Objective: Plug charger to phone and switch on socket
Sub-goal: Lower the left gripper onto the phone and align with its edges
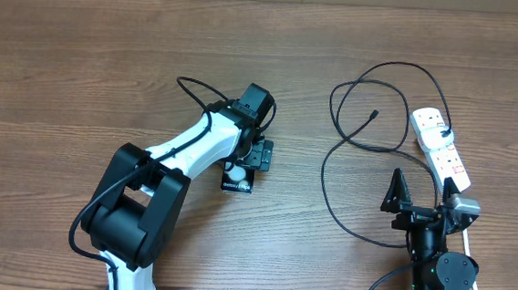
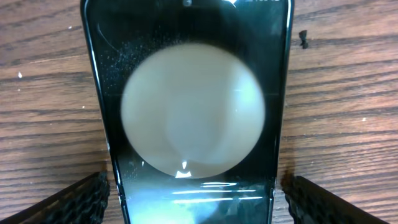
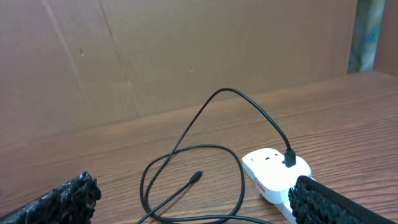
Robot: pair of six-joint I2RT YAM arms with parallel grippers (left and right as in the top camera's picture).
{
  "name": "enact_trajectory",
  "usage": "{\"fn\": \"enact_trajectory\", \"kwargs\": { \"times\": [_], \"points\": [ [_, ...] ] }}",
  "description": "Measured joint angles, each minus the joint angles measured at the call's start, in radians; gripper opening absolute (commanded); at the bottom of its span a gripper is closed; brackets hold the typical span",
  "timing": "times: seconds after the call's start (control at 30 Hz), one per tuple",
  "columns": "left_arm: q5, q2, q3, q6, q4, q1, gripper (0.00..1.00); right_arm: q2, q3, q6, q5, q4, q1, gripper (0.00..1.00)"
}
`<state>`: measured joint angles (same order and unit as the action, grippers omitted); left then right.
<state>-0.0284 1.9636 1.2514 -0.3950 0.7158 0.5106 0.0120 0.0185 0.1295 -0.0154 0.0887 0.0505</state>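
Note:
A small black phone (image 1: 236,181) with a round white disc on it lies flat on the wooden table. In the left wrist view the phone (image 2: 193,112) fills the middle of the frame. My left gripper (image 1: 250,157) is open just above it, one finger on each side (image 2: 199,205), with a gap showing at both fingers. A black charger cable (image 1: 326,173) lies looped on the table with its free tip (image 1: 375,113) (image 3: 196,177) bare. Its other end is plugged into a white socket strip (image 1: 440,147) (image 3: 273,173). My right gripper (image 1: 420,200) (image 3: 199,208) is open and empty, near the strip.
A brown cardboard wall (image 3: 186,56) stands behind the table's far edge. The socket strip's white lead (image 1: 474,270) runs down past my right arm. Bare wood lies between the phone and the cable loop.

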Motion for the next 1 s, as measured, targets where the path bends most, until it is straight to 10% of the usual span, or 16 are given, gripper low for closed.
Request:
{"fn": "enact_trajectory", "kwargs": {
  "times": [0.67, 0.83, 1.0],
  "points": [
    [-0.002, -0.004, -0.001, -0.029, 0.003, 0.0, 0.64, 0.0, 0.0, 0.0, 0.0, 0.0, 0.0, 1.0],
    [0.001, -0.004, -0.003, -0.027, 0.01, 0.0, 0.99, 0.0, 0.0, 0.0, 0.0, 0.0, 0.0, 1.0],
    [0.008, -0.004, -0.003, -0.033, 0.05, 0.0, 1.0, 0.0, 0.0, 0.0, 0.0, 0.0, 0.0, 1.0]
  ]
}}
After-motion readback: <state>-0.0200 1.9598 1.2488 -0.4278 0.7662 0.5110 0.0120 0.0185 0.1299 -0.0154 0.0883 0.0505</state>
